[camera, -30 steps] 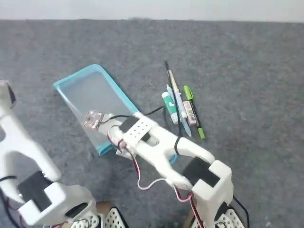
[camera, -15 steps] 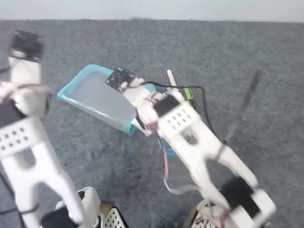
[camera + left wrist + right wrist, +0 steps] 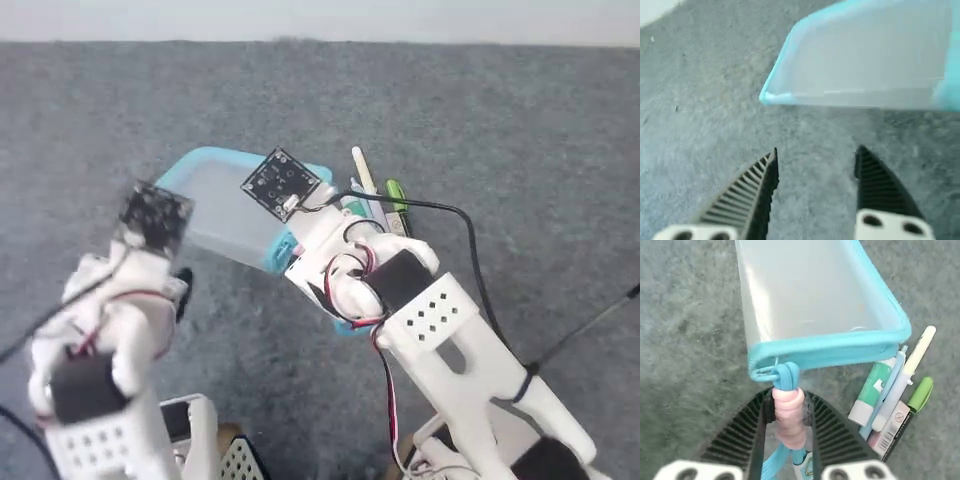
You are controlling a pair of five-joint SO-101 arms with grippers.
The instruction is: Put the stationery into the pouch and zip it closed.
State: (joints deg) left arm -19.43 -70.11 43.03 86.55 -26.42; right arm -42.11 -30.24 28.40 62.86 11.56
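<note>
Pinching the pink zip pull of the pouch is the right end effector; the left end effector gapes wide near the pouch. Pens lie beside it, none packed yet.

Frosted plastic pouch, rough grey carpet

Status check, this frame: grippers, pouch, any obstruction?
Right gripper shut on pink zipper pull at pouch corner. Left gripper open, over carpet near pouch. Stationery outside, beside pouch. Nothing in the way.
</note>
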